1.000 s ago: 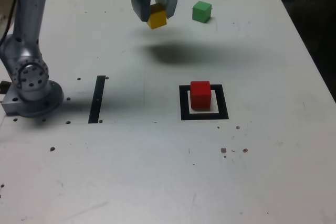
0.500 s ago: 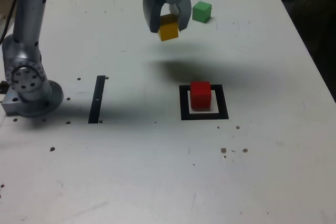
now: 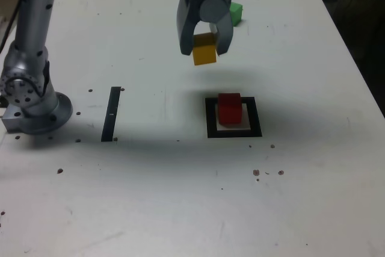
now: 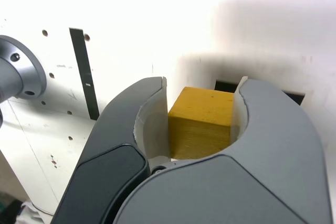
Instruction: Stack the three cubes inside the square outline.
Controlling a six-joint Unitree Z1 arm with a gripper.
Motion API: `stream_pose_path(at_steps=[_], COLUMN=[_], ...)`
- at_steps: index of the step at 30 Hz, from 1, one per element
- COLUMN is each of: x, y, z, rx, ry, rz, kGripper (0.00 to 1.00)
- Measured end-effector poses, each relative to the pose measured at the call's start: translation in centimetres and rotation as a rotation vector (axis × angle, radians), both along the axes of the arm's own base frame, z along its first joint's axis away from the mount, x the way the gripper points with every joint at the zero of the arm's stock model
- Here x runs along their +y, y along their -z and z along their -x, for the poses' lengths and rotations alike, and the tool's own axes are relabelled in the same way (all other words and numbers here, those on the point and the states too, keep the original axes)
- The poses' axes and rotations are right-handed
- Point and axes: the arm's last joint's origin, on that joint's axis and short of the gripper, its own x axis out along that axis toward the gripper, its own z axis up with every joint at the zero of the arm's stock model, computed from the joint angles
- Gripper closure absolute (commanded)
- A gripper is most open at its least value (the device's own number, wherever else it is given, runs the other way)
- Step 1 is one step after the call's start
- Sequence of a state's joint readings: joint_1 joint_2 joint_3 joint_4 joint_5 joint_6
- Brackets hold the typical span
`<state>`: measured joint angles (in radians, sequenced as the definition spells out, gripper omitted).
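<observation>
The bench is a white, scuffed sheet with small dark pits and screw holes, carrying the arm's grey base at the exterior view's left and a narrow black strip beside it.

The hand is closed on the yellow cube, gripping two opposite flat faces and holding it clear of the bench, above and toward the exterior view's left of the square outline. In the wrist view the yellow cube sits square between the pale inner pads.

Handling, as judged: the cubes appear rigid, light and matt, with flat parallel faces that suit a side-to-side pinch; little risk of crushing, some risk of tipping if released off-centre.

Count: three cubes.
- One yellow, held.
- One red cube, resting within the outline.
- One green cube, on the bench behind the hand, partly hidden.

One outline; one strip.
</observation>
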<state>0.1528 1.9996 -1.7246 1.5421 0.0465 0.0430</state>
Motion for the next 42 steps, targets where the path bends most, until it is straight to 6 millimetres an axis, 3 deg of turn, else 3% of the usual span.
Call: stream_pose_path(at_steps=[20, 42], x=[-6.6, -7.3], y=[0.1, 2.7], z=[-3.0, -4.9], rx=[-0.004, 0.044], ry=[0.096, 0.091], rz=[-0.004, -0.001], kGripper=[0.7, 0.69])
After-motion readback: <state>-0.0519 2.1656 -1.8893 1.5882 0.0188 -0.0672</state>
